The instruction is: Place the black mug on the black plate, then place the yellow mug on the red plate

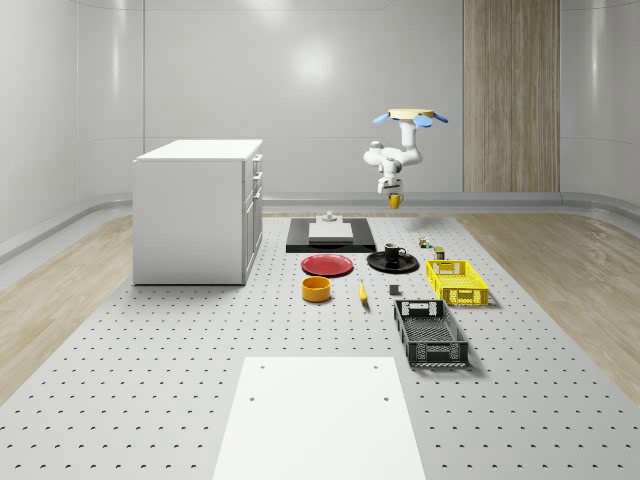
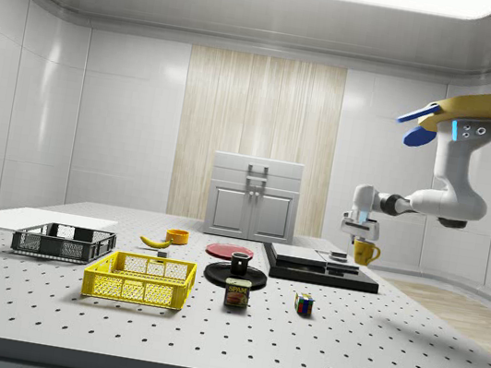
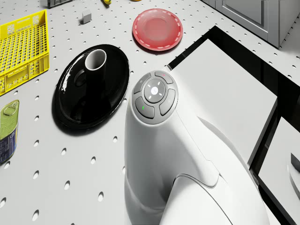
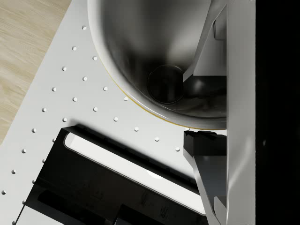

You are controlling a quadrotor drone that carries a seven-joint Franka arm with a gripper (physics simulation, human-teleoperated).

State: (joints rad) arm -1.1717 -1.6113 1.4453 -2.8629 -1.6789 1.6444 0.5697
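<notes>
We are hovering with the drone point(image 1: 411, 116) in the upper right of the whole-scene view, above the table's point(image 1: 150, 380) far end, our hand point(image 2: 360, 230) gripping the yellow mug point(image 2: 365, 253) by its rim so it is hanging upright and clear of the table. The black mug point(image 1: 392, 252) is already sitting on the black plate point(image 1: 378, 264); the red plate point(image 1: 327, 265) is lying bare beside it, awaiting the yellow one. The can's point(image 2: 237, 294) label reads SPAM.
</notes>
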